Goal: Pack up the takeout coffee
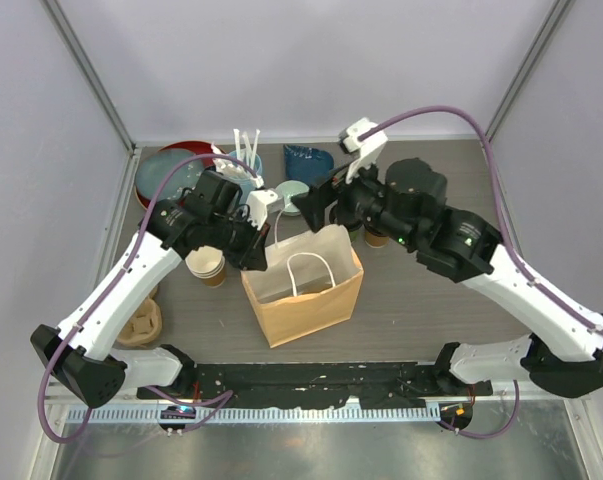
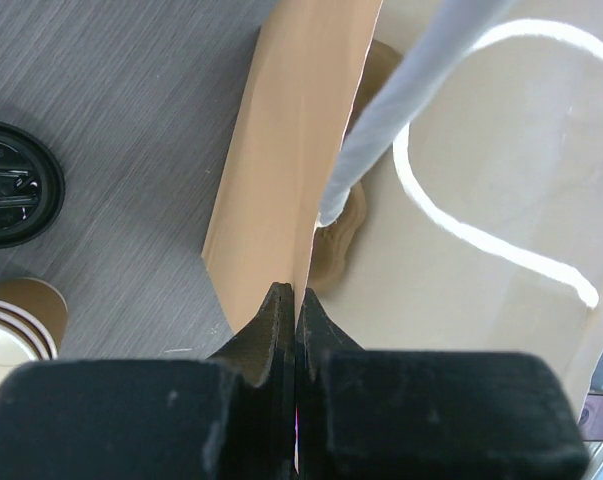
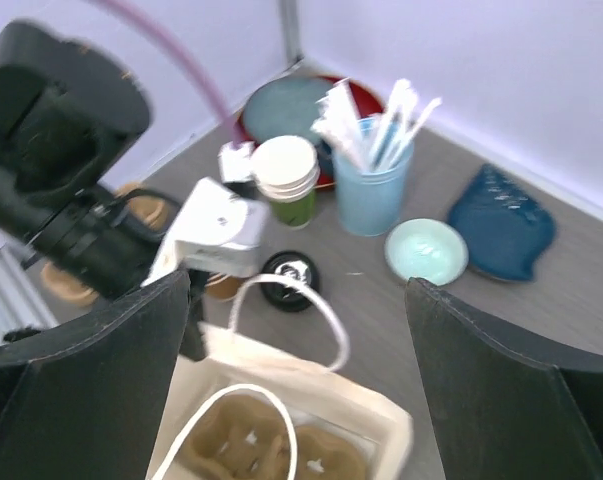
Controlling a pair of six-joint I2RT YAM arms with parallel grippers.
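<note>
- Two jobs are split between my arms. My left gripper (image 2: 293, 296) is pinched together on the top edge of the paper bag's (image 1: 306, 300) left wall. I judge this holds the mouth spread and the bag upright on the table (image 1: 401, 320).
- My right gripper (image 3: 299, 284) hovers over the bag's far edge with its fingers spread wide and nothing between them, so it is free to fetch a cup.
- Down inside the bag sits a pulp cup carrier (image 3: 266, 445) with its wells facing up. No cup stands in it, so I judge the packing proper has not begun.
- One brown-walled cup (image 1: 377, 239) peeks out from under my right arm, just right of the bag's far corner. Its top is hidden, so I cannot confirm a lid, but I take it for one of the coffees to pack. I cannot find a green-walled lidded cup in any view.
- A black lid (image 2: 11, 185) sits just off the bag's far left corner. I cannot tell whether a cup stands beneath it.
- Farther back stands a green cup stack (image 3: 286, 180), cream-rimmed and lidless, beside a blue cup of wrapped straws (image 3: 371, 190). These look like stock, not what I pack.
- The bag's white handles (image 2: 411, 100) arch over the opening and could snag a cup on its way in.
</note>
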